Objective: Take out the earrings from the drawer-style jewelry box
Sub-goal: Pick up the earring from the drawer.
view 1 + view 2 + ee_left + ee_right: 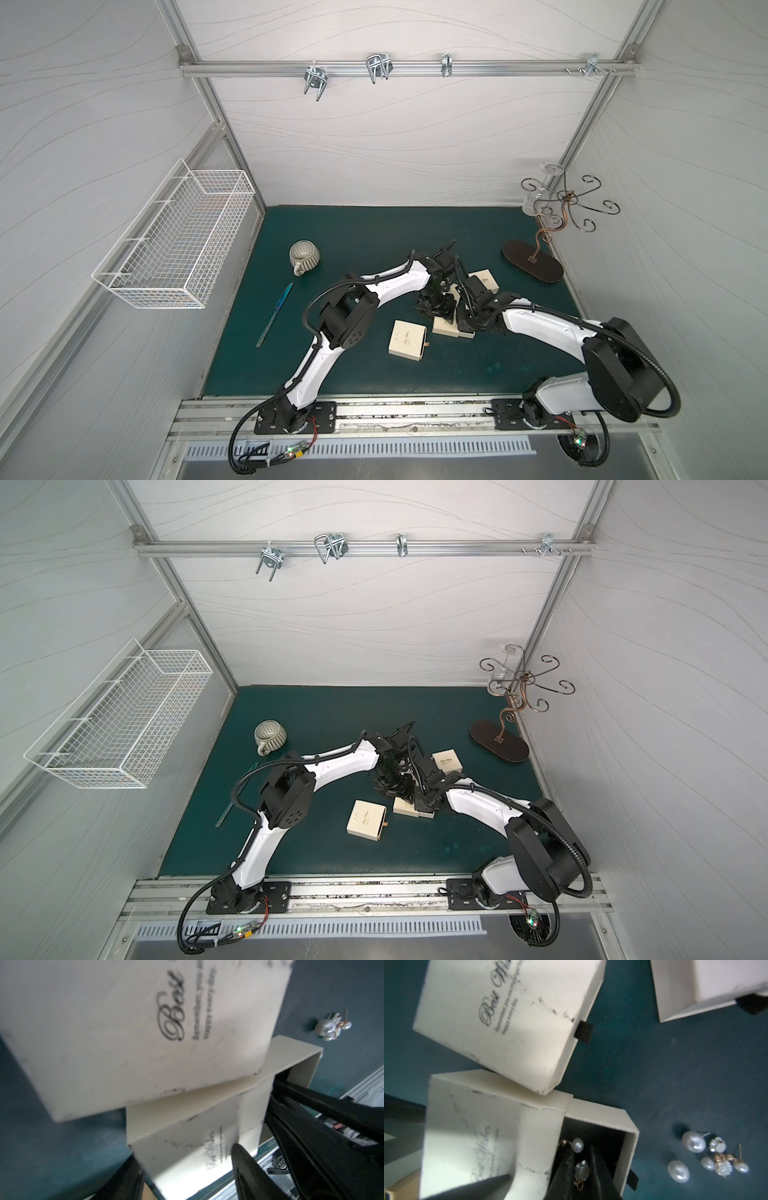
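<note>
Several pearl earrings (pixel 708 1157) already out on counter (pixel 633 1053); right fingers (pixel 564 1176) pinched another earring (pixel 582 1169) inside open drawer (pixel 631 1136); left fingers (pixel 247 1169) clamped box sleeve (pixel 176 1157); lift-out was not yet done

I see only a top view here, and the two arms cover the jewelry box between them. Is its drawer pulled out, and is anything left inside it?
Observer: Yes. The right wrist view shows the drawer pulled out of its sleeve, with a pearl earring on the black lining.
Operator: And where is the right gripper?
Observer: The right gripper reaches into the drawer; its fingers seem closed on a second earring.
Operator: Are some earrings out already?
Observer: Yes, several earrings lie on the green mat beside the drawer.
</note>
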`<state>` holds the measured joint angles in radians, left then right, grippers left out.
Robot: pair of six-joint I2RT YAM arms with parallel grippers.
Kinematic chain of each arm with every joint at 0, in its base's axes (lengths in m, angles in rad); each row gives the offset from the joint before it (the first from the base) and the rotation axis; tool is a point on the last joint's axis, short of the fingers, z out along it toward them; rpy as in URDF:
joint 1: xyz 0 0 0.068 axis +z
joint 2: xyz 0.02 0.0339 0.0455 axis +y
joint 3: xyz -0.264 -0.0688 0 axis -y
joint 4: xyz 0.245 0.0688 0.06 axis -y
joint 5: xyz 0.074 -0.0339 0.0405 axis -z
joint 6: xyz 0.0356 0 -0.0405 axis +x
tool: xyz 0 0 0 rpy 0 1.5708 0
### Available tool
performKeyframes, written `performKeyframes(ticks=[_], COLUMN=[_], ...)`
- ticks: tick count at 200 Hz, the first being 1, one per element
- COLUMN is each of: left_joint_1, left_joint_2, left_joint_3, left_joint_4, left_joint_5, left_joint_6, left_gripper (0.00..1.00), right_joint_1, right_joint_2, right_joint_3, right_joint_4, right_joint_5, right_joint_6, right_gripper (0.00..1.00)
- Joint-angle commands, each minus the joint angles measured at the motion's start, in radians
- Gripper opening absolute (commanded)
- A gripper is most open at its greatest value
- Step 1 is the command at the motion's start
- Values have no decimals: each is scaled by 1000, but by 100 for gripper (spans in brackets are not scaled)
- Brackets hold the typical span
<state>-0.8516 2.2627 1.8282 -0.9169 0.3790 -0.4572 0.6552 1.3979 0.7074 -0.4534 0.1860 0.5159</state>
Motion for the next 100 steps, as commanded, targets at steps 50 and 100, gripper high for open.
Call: performKeyframes(ticks=[50,100], left_joint_1=[6,6], left_joint_2=[59,60], left_joint_3=[-18,-17], left_joint_4=[-43,-43], left_joint_5=[-105,-104], left_joint_6=[-1,-1], left_gripper=[66,66], right_joint_1=[11,11], right_joint_2=[-79,-233], right_joint_3=[-43,-86], right_joint_4=[-9,6], right_joint_5=[10,78], right_joint_6=[-9,6], right_gripper=[9,10])
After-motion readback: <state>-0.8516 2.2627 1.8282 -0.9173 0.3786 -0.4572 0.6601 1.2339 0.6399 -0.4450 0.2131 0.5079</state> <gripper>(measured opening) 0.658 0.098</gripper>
